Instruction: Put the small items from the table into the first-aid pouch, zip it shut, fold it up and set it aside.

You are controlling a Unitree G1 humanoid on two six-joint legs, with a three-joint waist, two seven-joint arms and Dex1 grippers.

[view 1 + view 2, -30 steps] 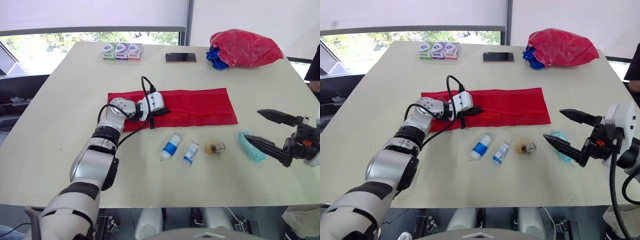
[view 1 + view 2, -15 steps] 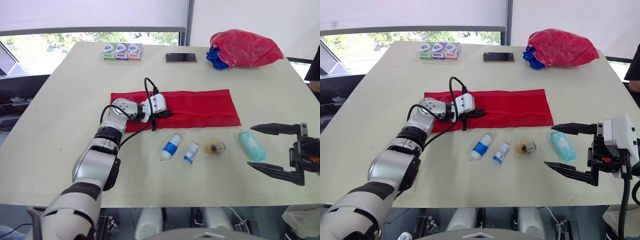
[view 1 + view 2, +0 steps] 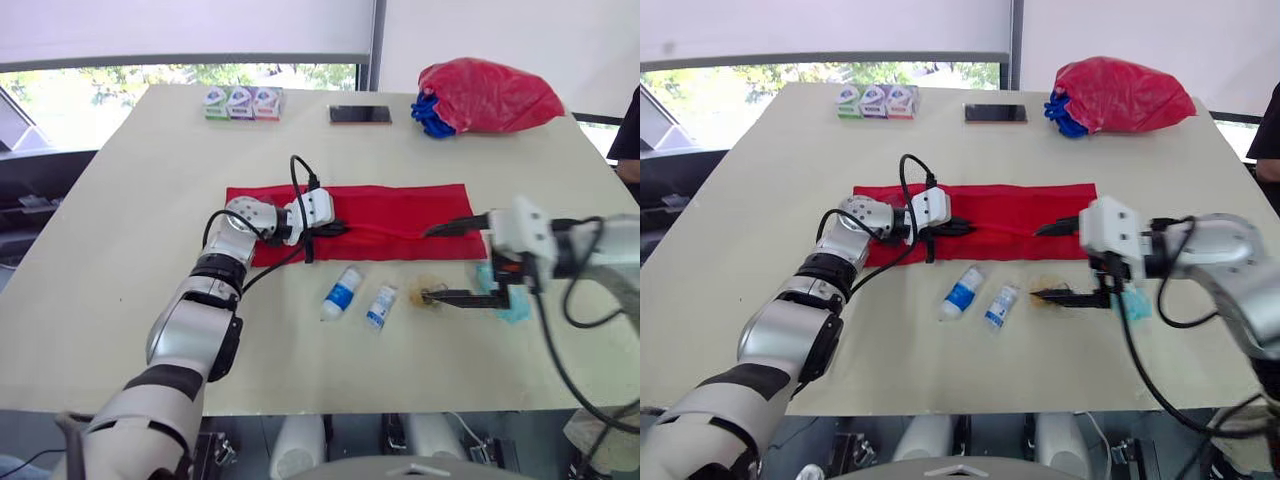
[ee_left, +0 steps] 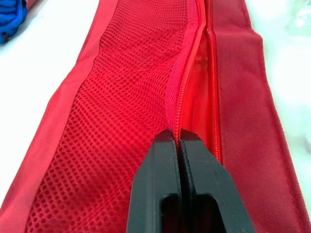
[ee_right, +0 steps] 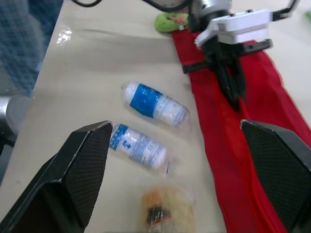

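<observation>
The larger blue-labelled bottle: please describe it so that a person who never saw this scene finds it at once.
A long red pouch lies flat in the middle of the table. In front of it, nearer the robot, small items lie in a row, and the larger bottle is at its left end. It is white with a blue label, bigger than the smaller bottle beside it.

Desk (image 3: pixel 120 250) is carrying red pouch (image 3: pixel 400 215), two bottles (image 3: pixel 343 293) (image 3: pixel 381 306), amber packet (image 3: pixel 432 293), teal pack (image 3: pixel 512 305) in front; phone (image 3: pixel 360 115), boxes (image 3: pixel 238 102), red bag (image 3: pixel 490 95) lying far side.
</observation>
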